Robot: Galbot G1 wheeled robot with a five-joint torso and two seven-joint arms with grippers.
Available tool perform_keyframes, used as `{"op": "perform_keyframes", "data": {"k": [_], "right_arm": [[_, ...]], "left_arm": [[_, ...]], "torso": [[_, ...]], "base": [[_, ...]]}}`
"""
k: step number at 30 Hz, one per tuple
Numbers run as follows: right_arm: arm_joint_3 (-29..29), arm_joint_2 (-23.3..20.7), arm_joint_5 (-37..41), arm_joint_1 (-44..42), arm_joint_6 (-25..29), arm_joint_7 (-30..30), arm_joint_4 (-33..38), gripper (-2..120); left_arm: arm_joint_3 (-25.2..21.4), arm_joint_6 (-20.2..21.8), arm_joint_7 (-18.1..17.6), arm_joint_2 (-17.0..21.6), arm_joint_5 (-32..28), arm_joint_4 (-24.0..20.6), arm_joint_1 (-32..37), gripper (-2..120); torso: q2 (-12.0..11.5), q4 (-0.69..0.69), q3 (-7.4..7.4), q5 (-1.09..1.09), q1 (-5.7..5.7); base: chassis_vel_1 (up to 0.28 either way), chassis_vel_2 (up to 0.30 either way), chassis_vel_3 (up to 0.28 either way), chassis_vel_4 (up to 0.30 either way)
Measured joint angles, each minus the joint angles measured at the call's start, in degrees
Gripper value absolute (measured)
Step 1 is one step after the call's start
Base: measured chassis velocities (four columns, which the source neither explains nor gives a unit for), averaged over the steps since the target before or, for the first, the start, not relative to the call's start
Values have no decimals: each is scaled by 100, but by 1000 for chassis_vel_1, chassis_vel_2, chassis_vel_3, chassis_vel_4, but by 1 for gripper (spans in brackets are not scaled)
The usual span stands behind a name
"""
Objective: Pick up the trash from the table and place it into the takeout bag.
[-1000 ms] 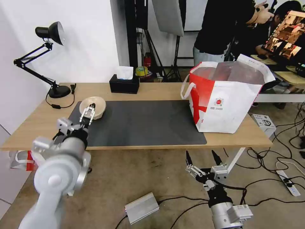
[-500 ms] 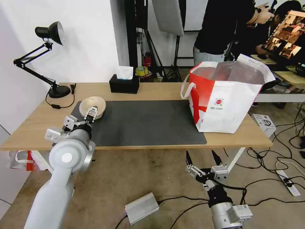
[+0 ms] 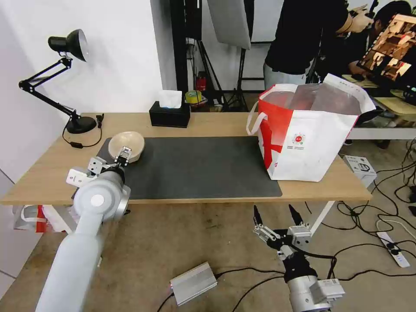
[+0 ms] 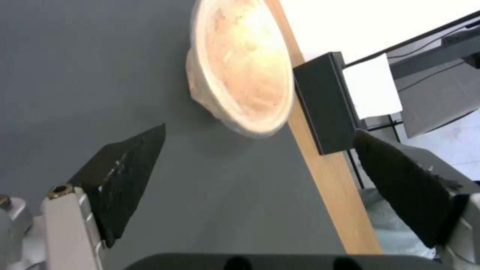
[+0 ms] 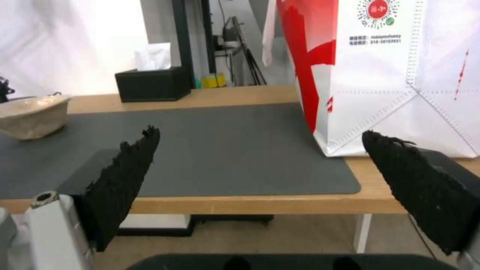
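Observation:
A beige paper-pulp bowl (image 3: 125, 144) (image 4: 240, 71) (image 5: 32, 114), the trash in view, rests upright at the left end of the dark grey mat (image 3: 195, 167) on the table (image 3: 208, 123). My left gripper (image 3: 123, 155) (image 4: 259, 131) hovers just in front of the bowl's near side, open, its black fingers (image 4: 125, 172) apart from the bowl with nothing between them. The white and red takeout bag (image 3: 310, 134) (image 5: 395, 75) stands open on the table's right end. My right gripper (image 3: 278, 213) (image 5: 260, 131) waits open below the table's front edge.
A black tissue box (image 3: 170, 113) (image 4: 320, 105) (image 5: 152, 82) sits at the table's back edge. A black desk lamp (image 3: 69, 43) stands at the far left corner. On the floor lie a silver box (image 3: 193, 282), cables and a small white box (image 3: 359, 167).
My left arm has swung its elbow up and toward the table, and the gripper has turned and settled lower at the bowl's near side. The bowl, the bag and the right arm have not moved.

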Motion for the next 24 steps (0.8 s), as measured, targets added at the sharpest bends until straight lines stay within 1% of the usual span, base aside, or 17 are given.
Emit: {"op": "perform_keyframes", "data": {"k": [8, 10, 14, 19, 24], "right_arm": [[0, 0, 0, 0, 0, 0, 0, 100], [0, 0, 0, 0, 0, 0, 0, 100], [0, 0, 0, 0, 0, 0, 0, 100], [0, 0, 0, 0, 0, 0, 0, 100], [0, 0, 0, 0, 0, 0, 0, 100]], "left_arm": [[179, 11, -94, -7, -28, 473, -567, 100], [194, 11, -107, -12, -30, 514, -614, 100], [264, 11, -194, -69, -37, 864, -893, 100], [276, 13, -243, -97, -21, 1071, -998, 100], [275, 14, -273, -101, -14, 1139, -1037, 100]], "torso": [[0, 0, 0, 0, 0], [0, 0, 0, 0, 0], [0, -1, 0, 0, 0], [0, 0, 0, 0, 0], [0, 0, 0, 0, 0]], "base": [[0, 0, 0, 0], [0, 0, 0, 0], [0, 0, 0, 0], [0, 0, 0, 0], [0, 0, 0, 0]]}}
